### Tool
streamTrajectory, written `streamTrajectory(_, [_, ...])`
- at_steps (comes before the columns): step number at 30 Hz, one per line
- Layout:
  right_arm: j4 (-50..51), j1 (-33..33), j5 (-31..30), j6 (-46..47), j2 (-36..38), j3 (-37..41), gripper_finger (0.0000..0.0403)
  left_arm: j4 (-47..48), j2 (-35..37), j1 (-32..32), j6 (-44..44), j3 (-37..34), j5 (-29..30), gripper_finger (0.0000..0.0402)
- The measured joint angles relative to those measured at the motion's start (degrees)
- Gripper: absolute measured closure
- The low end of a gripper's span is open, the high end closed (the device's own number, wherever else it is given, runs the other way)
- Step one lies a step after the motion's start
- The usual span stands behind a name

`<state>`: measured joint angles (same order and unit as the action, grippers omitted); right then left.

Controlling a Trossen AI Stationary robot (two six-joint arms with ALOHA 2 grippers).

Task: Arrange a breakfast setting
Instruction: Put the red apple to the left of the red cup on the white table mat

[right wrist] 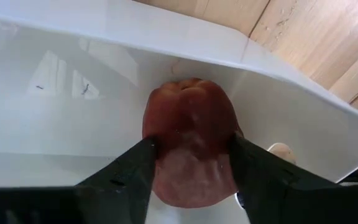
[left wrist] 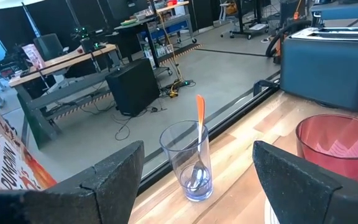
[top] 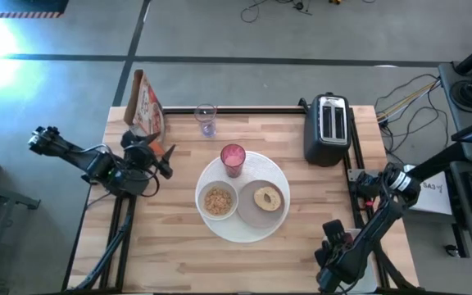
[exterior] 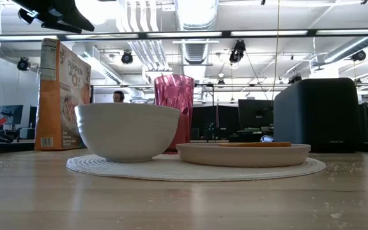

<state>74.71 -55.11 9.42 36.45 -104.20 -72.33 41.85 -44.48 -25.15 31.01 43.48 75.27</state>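
Right wrist view: the right gripper (right wrist: 191, 165) has its fingers (right wrist: 129, 168) set either side of a small red fruit (right wrist: 190, 146), touching it, inside the white tub (right wrist: 92, 81). In the high view the left gripper (top: 156, 156), jaws spread and empty, sits at left of centre, near the clear glass (top: 206, 120). Tumbler (top: 233, 159), bowl (top: 218, 201) and plate (top: 260, 209) with bagel (top: 268, 197) sit on the placemat (top: 244, 230) at centre.
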Motion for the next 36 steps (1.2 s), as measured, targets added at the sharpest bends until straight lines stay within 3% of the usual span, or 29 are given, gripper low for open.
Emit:
streamTrajectory(8, [-0.6,0.0,1.0,0.1,0.0,0.3,0.0320,-0.3,-0.7,0.0,0.0,0.0,0.0,0.0119])
streamTrajectory(14, [-0.9,0.0,1.3,1.5,-0.1,0.3,0.0345,-0.3,-0.9,0.0,0.0,0.0,-1.0,0.0119])
streamTrajectory(21, [-0.9,0.0,1.2,4.0,-0.1,0.3,0.0325,-0.3,-1.0,0.0,0.0,0.0,-1.1,0.0119])
streamTrajectory(36, [-1.4,0.0,0.5,4.2,-0.1,0.3,0.0221,-0.5,-1.0,0.0,0.0,0.0,-1.0,0.0119])
